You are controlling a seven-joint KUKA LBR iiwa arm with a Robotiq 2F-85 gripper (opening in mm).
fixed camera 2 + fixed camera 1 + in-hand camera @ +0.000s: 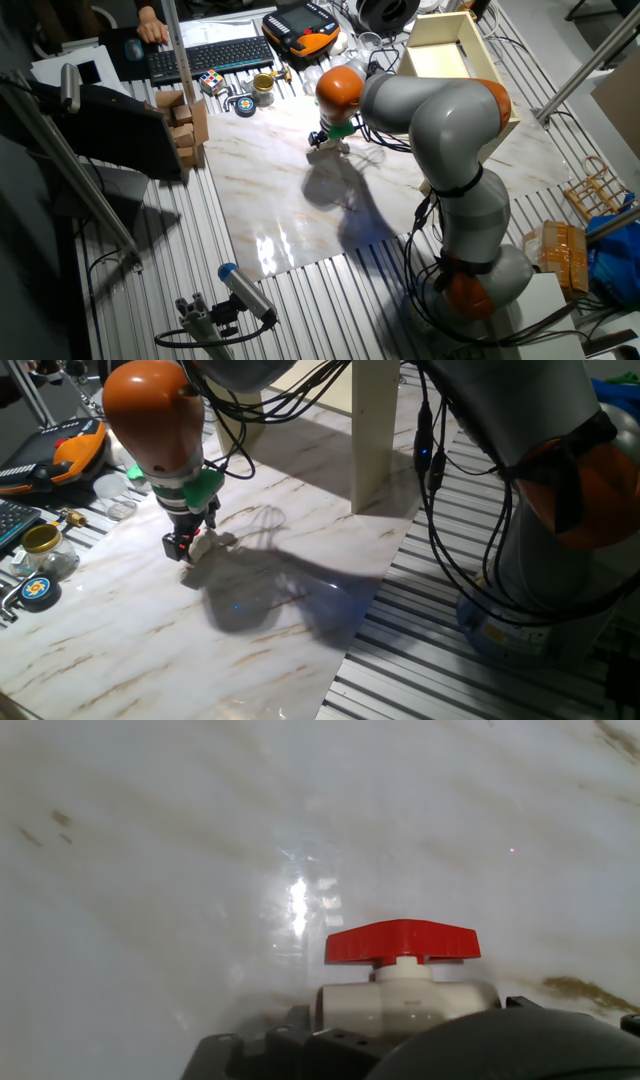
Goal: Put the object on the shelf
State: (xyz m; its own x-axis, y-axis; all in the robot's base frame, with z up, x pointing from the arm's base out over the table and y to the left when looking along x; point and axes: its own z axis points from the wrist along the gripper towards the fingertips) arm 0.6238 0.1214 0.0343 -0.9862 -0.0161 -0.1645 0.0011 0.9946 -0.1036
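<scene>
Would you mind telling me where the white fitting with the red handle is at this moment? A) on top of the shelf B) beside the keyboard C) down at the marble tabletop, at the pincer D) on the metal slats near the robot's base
C: the white fitting sits at the pincer low over the marble tabletop, well away from the shelf; the hand view shows its red handle right at the pincer.

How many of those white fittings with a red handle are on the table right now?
1. The white fitting sits at the gripper, low over the marble tabletop near its far-left part, red handle pointing sideways. None other shows; clutter by the jar could hide one.
</scene>
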